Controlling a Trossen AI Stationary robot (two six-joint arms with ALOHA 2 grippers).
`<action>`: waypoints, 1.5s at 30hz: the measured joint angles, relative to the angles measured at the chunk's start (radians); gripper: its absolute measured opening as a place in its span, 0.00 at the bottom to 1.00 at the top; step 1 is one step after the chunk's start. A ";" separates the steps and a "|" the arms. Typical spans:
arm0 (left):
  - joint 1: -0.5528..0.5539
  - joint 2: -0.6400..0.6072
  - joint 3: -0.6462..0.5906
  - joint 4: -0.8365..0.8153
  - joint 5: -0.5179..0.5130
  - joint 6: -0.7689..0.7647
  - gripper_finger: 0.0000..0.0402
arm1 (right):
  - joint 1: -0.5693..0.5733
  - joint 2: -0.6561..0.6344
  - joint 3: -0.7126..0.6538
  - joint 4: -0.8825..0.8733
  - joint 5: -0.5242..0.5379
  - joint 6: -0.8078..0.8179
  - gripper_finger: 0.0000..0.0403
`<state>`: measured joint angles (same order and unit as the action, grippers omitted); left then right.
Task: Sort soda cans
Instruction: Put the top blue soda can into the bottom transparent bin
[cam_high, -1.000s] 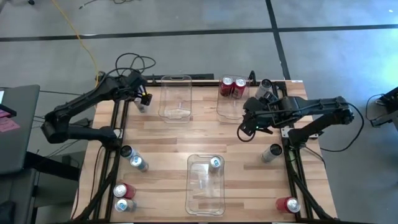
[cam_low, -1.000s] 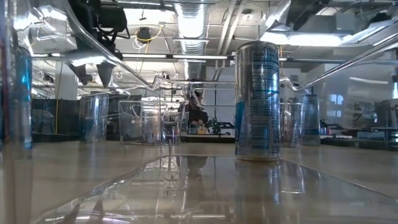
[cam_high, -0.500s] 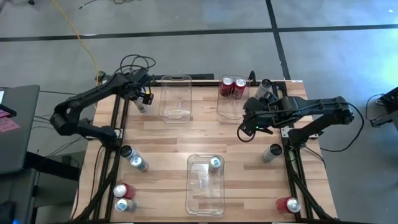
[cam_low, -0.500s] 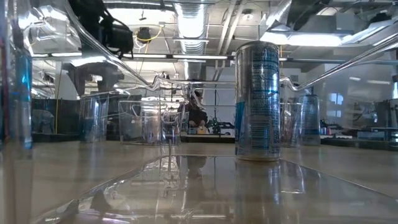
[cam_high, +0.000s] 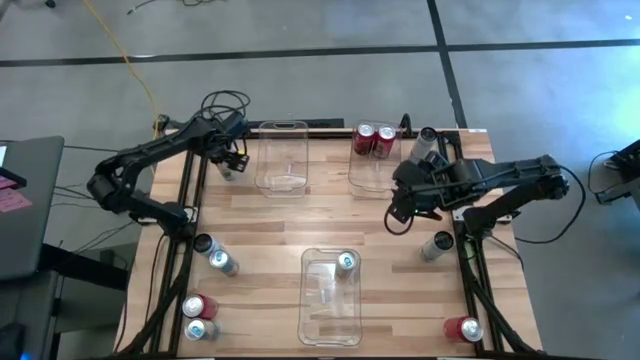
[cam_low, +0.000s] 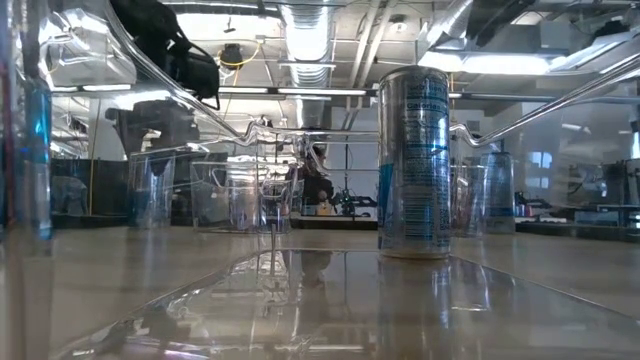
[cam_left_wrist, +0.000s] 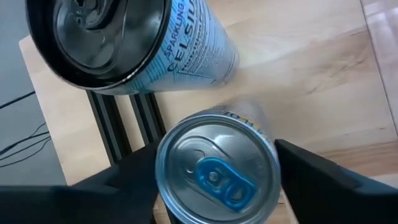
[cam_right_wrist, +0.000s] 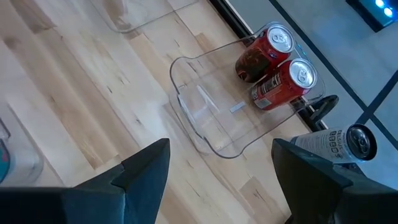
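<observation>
Silver can (cam_left_wrist: 216, 179) between left jaws.

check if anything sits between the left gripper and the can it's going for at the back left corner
Nothing visible does. In the left wrist view the left gripper already has a finger on each side of the upright blue-tabbed can. A second can stands upright just beyond it, outside the fingers.

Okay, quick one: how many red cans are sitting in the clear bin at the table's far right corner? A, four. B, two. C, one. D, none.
B: the high view shows two red cans side by side at the far end of that clear bin, and the right wrist view shows the same pair.
</observation>
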<state>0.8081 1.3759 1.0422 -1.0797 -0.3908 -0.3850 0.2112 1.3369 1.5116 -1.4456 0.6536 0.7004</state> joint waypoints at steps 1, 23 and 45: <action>-0.001 -0.002 0.000 -0.005 0.001 -0.002 0.65 | 0.001 0.000 0.000 -0.001 0.000 0.004 0.74; -0.337 -0.275 0.088 -0.244 0.105 -0.077 0.62 | 0.065 -0.008 -0.001 -0.069 0.089 0.008 0.73; -0.786 0.022 0.480 -0.265 0.133 0.003 0.63 | 0.156 -0.093 -0.127 -0.126 0.156 0.170 0.71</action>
<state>0.0220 1.3983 1.5218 -1.3448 -0.2578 -0.3818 0.3669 1.2442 1.3848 -1.5716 0.8097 0.8707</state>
